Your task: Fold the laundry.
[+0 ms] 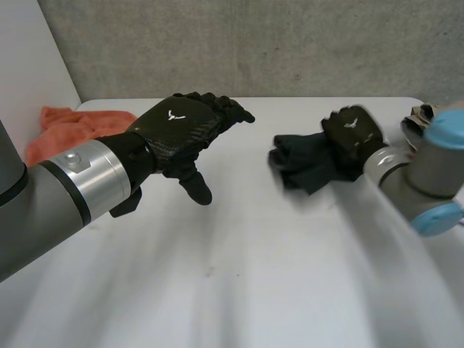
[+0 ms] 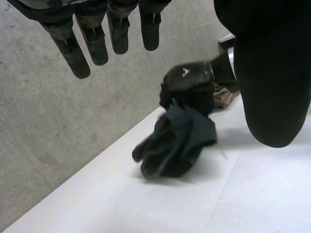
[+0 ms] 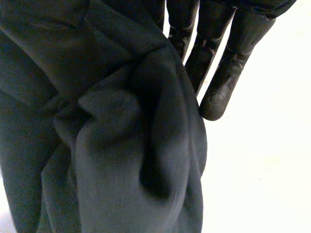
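Note:
A dark crumpled cloth [image 1: 303, 164] is held bunched just above the white table, right of the middle. My right hand [image 1: 353, 133] holds its right end with fingers curled into the fabric. In the right wrist view the dark cloth [image 3: 112, 141] bunches against the palm beside the fingers [image 3: 221, 73]. My left hand [image 1: 185, 130] hovers open over the table's left middle, apart from the cloth. The left wrist view has my left hand's fingers [image 2: 92, 43] straight, and beyond them the right hand [image 2: 187, 82] atop the dark cloth [image 2: 175, 143].
An orange cloth [image 1: 72, 123] lies in a heap at the table's far left corner. A beige item [image 1: 420, 116] rests at the far right edge, behind my right arm. A grey wall stands behind the table.

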Available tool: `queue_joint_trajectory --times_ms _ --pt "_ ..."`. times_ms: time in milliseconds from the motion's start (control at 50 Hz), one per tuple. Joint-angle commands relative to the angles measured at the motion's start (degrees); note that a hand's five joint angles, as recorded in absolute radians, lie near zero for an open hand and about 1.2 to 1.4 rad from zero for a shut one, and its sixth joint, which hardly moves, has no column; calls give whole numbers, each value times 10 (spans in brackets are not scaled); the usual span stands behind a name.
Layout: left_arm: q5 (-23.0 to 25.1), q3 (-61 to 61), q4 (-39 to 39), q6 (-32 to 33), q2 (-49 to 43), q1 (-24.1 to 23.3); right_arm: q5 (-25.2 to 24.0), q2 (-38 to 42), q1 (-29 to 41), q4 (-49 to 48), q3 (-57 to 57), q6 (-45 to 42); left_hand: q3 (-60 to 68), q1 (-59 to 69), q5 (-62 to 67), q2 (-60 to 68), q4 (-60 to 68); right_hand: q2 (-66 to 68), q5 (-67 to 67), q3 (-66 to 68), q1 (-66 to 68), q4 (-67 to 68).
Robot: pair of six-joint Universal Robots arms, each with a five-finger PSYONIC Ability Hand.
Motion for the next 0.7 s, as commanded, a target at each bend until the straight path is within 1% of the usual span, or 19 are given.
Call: queue_joint_trajectory --times_ms 20,120,140,180,200,300,340,360,500,600,700 --pt "0 1 1 -2 0 -2 -133 -6 -87 -29 -89 21 -14 -15 -19 -11 -12 132 183 132 276 120" --pt "-1 2 2 -3 1 -6 -143 4 -134 -62 -164 84 -14 -15 -19 -11 -12 132 183 132 276 120" --pt "-1 4 2 -5 1 -6 -147 11 -155 -88 -188 121 -14 -15 -19 -11 -12 132 183 132 276 120" --pt "-1 6 2 -10 1 -7 -152 18 -176 -115 -205 162 -14 -15 -19 -11 -12 132 183 132 276 120" --pt "-1 6 2 -11 1 -7 -159 27 -192 -144 -223 202 -14 -15 -19 -11 -12 132 183 132 276 120" --pt "-2 12 3 -28 9 -8 -192 58 -232 -218 -263 287 -10 -11 -16 -7 -9 132 183 132 276 120" --pt "-2 14 3 -31 11 -8 -204 67 -248 -235 -272 299 -10 -11 -16 -7 -9 132 183 132 276 120" --pt "-3 17 3 -32 11 -8 -218 77 -260 -249 -279 307 -10 -11 -16 -7 -9 132 183 132 276 120" --pt "-6 20 3 -34 11 -11 -248 139 -300 -263 -322 318 -7 -8 -12 -4 -6 132 183 132 276 120" --pt "-8 19 4 -46 10 -17 -293 209 -328 -276 -323 301 -5 -6 -10 -2 -4 132 183 132 276 120" --pt "-8 16 4 -66 9 -23 -314 245 -364 -278 -318 272 -4 -5 -9 0 -2 132 183 132 276 120"
